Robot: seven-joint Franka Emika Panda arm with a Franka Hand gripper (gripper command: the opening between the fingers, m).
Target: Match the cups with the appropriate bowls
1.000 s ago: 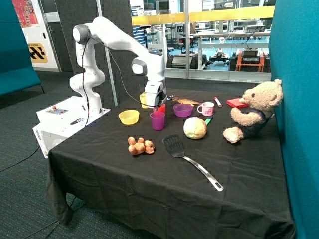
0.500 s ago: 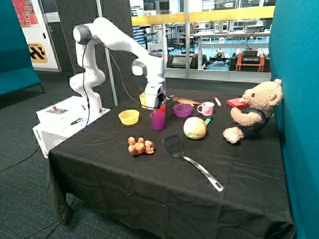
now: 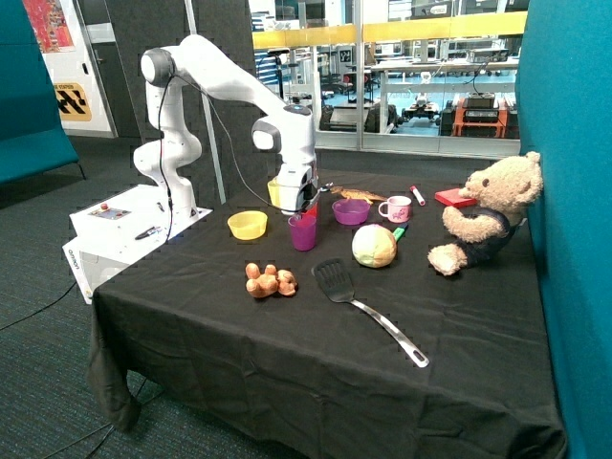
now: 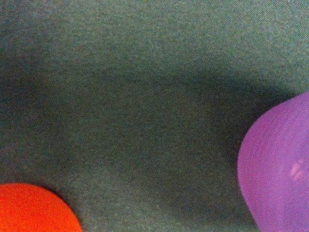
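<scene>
Setting: a table draped in a black cloth [image 3: 287,354], standing between teal partitions, with a glass wall and a workshop behind it. The white robot base [image 3: 124,225] sits at the table's far corner.

Landmark: the purple cup [image 3: 303,232], upright on the cloth near the middle of the table.

- Gripper [image 3: 298,208]: hanging down from the white arm [image 3: 229,86], right at the purple cup's rim on its far side. Whether its jaws are clenched or released cannot be told; the fingers are not seen in either view.
- Wrist view: bare cloth, with the purple cup [image 4: 280,169] at one edge and a red cup [image 4: 34,208] at a corner, the two apart.
- Red cup [image 3: 311,207]: just behind the purple cup, mostly hidden by the gripper.
- Yellow cup [image 3: 275,193]: behind the purple cup, towards the robot base, partly hidden by the arm.
- Yellow bowl [image 3: 248,225]: beside the purple cup on the robot-base side, near but not touching, nothing seen in it.
- Purple bowl [image 3: 351,211]: beside and a little behind the purple cup, on the side away from the yellow bowl, nothing seen in it.
- Pink-and-white mug [image 3: 396,208]: beyond the purple bowl.
- Cabbage [image 3: 374,246]: beside the purple cup on the purple bowl's side, nearer the front.
- Black spatula [image 3: 368,308]: in front of the cup, handle running towards the table's front edge.
- Cluster of small potatoes [image 3: 269,280]: in front of the cup, next to the spatula head.
- Teddy bear [image 3: 486,212]: seated at the table's far side from the robot base, well apart from the cup.

No cup stands in a bowl.
</scene>
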